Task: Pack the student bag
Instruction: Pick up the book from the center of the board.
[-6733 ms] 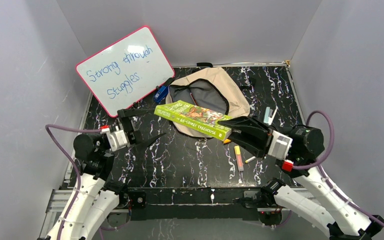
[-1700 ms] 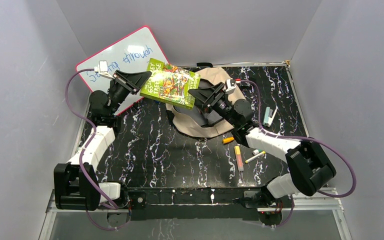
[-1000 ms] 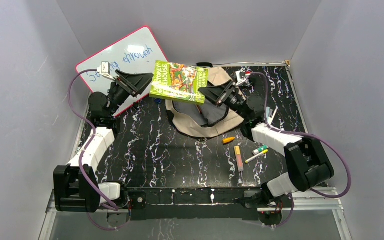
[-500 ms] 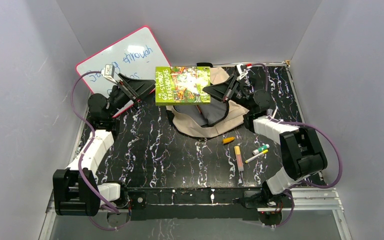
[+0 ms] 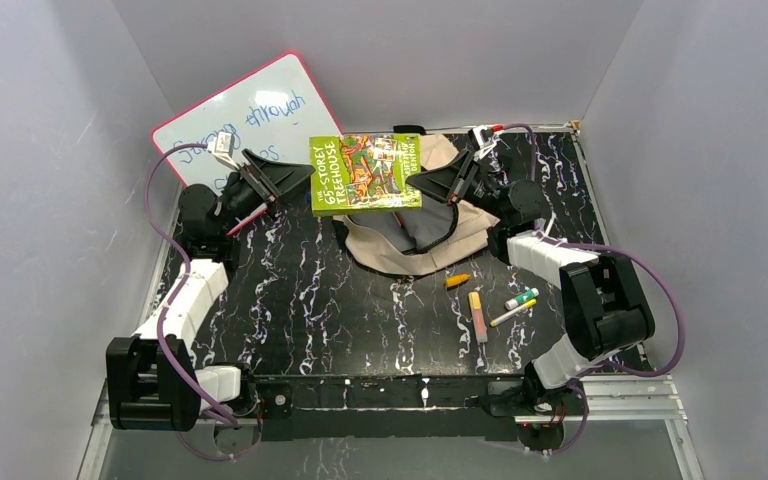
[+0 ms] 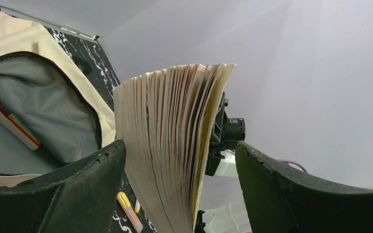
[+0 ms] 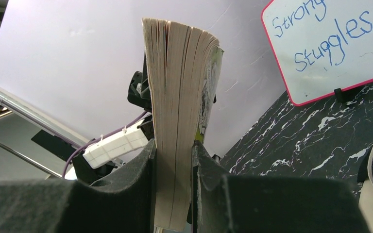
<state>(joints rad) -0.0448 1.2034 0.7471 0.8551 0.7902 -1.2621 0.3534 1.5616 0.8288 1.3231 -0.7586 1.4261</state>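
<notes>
There are two arms, two books, one bag, one whiteboard and four small writing things. In the top view the green book (image 5: 365,172) is held up in the air at the upper middle of the frame, its cover turned to the camera, above the far-left part of the student bag (image 5: 390,255). The right gripper (image 5: 418,183) comes from the right and is clamped on the right edge of the book; in its wrist view the two fingers press on both sides of the page block. The left gripper (image 5: 303,180) comes from the left, and its jaws stand wide apart with the other edge of the book between them. There is a clear gap on one side; on the other side I cannot tell if the finger touches the pages. The student bag lies on the black marbled table (image 5: 360,320), just below and right of the book, with its mouth open and the grey lining showing. The whiteboard (image 5: 260,110) with a pink frame leans in the upper left. Right of the centre lie one short orange piece (image 5: 457,281), one yellow-and-pink highlighter (image 5: 477,315), one green-capped marker (image 5: 522,298) and one thin pale pen (image 5: 506,318), near each other.
</notes>
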